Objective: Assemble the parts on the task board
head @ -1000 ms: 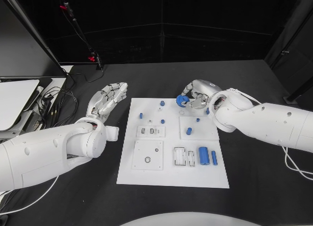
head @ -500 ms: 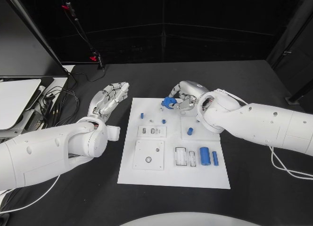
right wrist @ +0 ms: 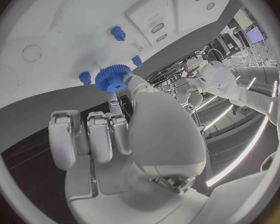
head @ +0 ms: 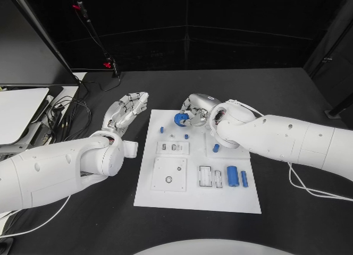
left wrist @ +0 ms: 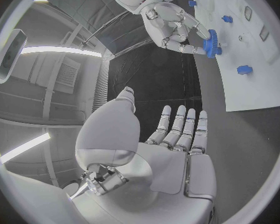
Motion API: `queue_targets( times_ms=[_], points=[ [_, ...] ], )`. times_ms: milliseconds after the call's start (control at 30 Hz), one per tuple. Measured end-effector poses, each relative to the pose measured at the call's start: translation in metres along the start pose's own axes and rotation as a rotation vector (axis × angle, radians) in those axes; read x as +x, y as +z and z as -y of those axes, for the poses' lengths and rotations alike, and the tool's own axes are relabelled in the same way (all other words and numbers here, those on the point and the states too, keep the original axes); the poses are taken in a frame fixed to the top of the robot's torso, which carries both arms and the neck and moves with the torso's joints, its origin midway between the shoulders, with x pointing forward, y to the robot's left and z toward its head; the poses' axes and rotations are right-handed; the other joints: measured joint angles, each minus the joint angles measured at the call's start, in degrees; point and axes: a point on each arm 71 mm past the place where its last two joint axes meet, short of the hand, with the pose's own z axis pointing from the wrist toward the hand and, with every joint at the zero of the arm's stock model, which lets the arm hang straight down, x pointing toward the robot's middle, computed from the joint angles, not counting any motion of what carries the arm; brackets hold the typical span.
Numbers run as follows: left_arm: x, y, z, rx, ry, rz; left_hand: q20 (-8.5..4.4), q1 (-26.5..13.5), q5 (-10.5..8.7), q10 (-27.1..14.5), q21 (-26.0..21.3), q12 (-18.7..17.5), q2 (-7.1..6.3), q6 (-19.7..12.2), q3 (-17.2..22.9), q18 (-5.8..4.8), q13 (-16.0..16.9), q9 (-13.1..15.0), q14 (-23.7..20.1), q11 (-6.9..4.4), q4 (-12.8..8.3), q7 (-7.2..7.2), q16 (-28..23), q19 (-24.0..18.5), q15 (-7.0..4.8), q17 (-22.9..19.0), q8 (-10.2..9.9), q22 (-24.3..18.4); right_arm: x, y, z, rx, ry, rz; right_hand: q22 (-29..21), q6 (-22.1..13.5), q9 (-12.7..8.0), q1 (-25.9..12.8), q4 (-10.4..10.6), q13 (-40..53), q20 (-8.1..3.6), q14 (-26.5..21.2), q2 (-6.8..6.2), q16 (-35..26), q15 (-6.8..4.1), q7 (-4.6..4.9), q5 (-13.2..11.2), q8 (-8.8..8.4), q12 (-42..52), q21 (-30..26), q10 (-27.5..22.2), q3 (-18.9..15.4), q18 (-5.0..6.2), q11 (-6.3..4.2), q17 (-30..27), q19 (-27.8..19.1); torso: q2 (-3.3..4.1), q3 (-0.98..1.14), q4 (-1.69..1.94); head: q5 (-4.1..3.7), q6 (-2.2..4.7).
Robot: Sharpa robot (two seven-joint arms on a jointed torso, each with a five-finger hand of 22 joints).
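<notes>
The right robot hand [head: 195, 112] is pinching a small blue toothed plastic gear [head: 180, 120] between its fingertips, holding it over the far edge of the flat white task board [head: 196, 199] that is lying in the middle of the black tabletop [head: 299, 212]. In the right wrist view the blue gear [right wrist: 112, 79] is sitting at the tips of the fingers [right wrist: 129, 82], close above the white board [right wrist: 65, 15] and near two small blue pegs [right wrist: 84, 77] standing in it. The left wrist view is showing the same gear [left wrist: 211, 42] held in the right robot hand [left wrist: 175, 27] at the board's edge.

The left robot hand [head: 126, 111] is hovering just left of the board's far left corner, its fingers [left wrist: 180, 126] straight and slightly spread, holding nothing.

On the near right part of the board a thick blue cylinder [head: 231, 175] is lying beside a thinner blue rod [head: 243, 178], well apart from the gear.
</notes>
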Motion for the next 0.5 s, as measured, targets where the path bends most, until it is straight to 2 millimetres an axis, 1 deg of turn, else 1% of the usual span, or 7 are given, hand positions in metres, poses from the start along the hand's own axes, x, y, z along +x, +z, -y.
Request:
queue_targets(
  times_ms=[200,500],
  points=[
    [0.0,0.0,0.0,0.0,0.0,0.0,0.0,0.0,0.0,0.0,0.0,0.0,0.0,0.0,0.0,0.0,0.0,0.0,0.0,0.0,0.0,0.0,0.0,0.0,0.0,0.0,0.0,0.0,0.004,0.006,-0.002,0.006,-0.013,-0.03,0.0,0.62,0.0,-0.16,0.0,0.0,0.0,0.0,-0.15,0.0,0.0,0.03,-0.07,-0.44,0.0,0.0,0.0,0.0,0.0,0.0,0.0,0.0,0.0,0.0,-0.06,0.09,-0.05],
    [0.0,0.0,0.0,0.0,0.0,0.0,0.0,0.0,0.0,0.0,0.0,0.0,0.0,0.0,0.0,0.0,0.0,0.0,0.0,0.0,0.0,0.0,0.0,0.0,0.0,0.0,0.0,0.0,0.007,0.012,0.003,0.036,-0.038,-0.062,0.0,0.87,0.0,-0.16,0.01,0.0,0.0,0.0,-0.15,0.0,0.0,0.09,-0.32,-0.77,0.0,0.0,0.0,-0.01,0.0,0.0,-0.01,0.0,-0.02,0.01,-0.09,0.12,-0.02]
  ],
)
